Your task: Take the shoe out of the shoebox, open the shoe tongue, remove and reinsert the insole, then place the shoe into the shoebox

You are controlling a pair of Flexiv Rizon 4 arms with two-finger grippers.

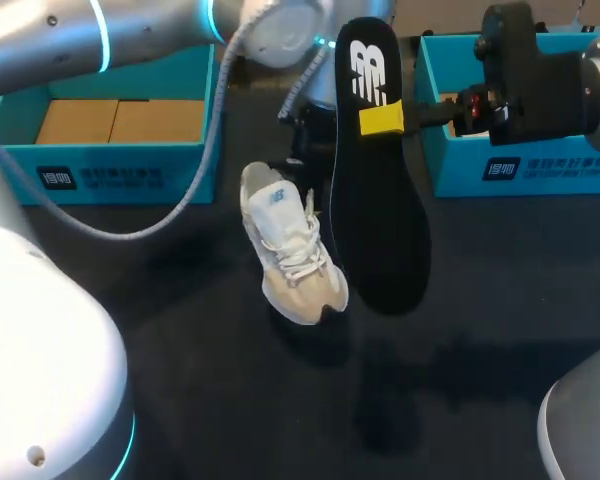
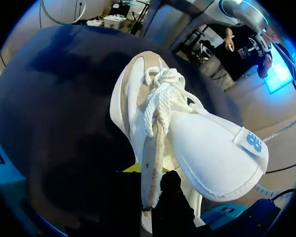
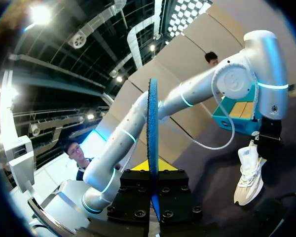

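Note:
A white and beige shoe (image 1: 290, 250) hangs toe-down above the dark table, laces facing up. My left gripper (image 1: 298, 140) is shut on its heel end. In the left wrist view the shoe (image 2: 187, 133) fills the space ahead of that gripper (image 2: 149, 190), its tongue lifted and its side wall pinched between the fingers. My right gripper (image 1: 384, 120) is shut on a black insole (image 1: 378, 215), held up beside the shoe. The right wrist view has the insole (image 3: 152, 123) edge-on between its gripper's (image 3: 152, 170) fingers, and the shoe (image 3: 248, 175) hanging off to the side.
Two teal shoeboxes stand open at the back of the table: one at the left (image 1: 110, 165) with cardboard inside, one at the right (image 1: 510, 165) behind my right arm. The dark tabletop (image 1: 280, 400) lies in front.

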